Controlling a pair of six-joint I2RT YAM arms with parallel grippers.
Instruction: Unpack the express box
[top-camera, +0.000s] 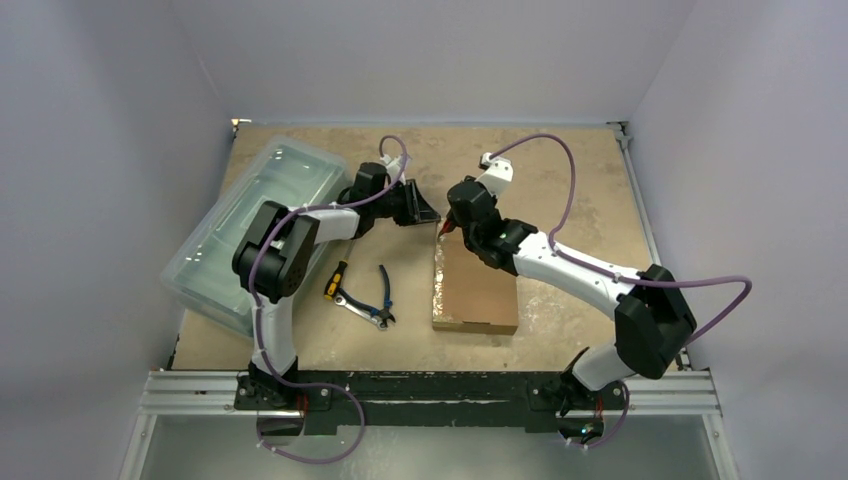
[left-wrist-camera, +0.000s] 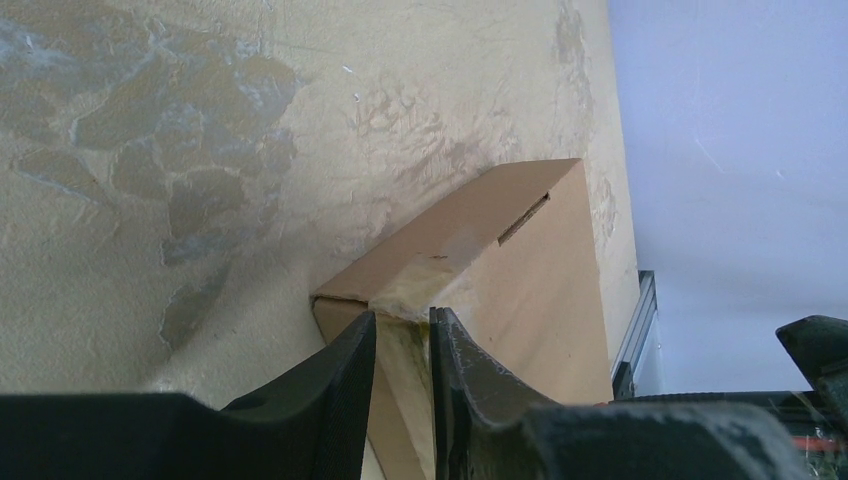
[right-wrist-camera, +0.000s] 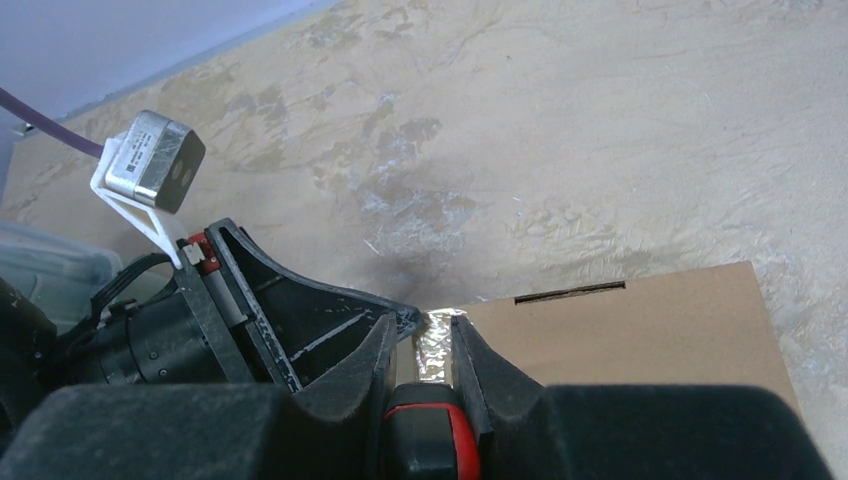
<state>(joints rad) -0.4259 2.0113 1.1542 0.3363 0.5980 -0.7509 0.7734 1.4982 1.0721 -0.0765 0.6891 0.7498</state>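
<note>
The express box (top-camera: 476, 290) is a flat brown cardboard box lying closed at the table's middle. Shiny tape (right-wrist-camera: 436, 345) runs along its left edge. My left gripper (top-camera: 428, 214) is at the box's far left corner. In the left wrist view its jaws (left-wrist-camera: 403, 325) stand narrowly apart, at the taped corner edge of the box (left-wrist-camera: 540, 280). My right gripper (top-camera: 447, 228) hangs over the same corner, shut on a red-and-black cutter (right-wrist-camera: 425, 440). Its fingertips (right-wrist-camera: 425, 335) are clear of the tape. The cutter's blade is hidden.
A large translucent green plastic bin (top-camera: 250, 225) lies along the left side. Blue-handled pliers (top-camera: 370, 298) and a yellow-and-black tool (top-camera: 335, 280) lie between the bin and the box. Walls enclose the table on three sides.
</note>
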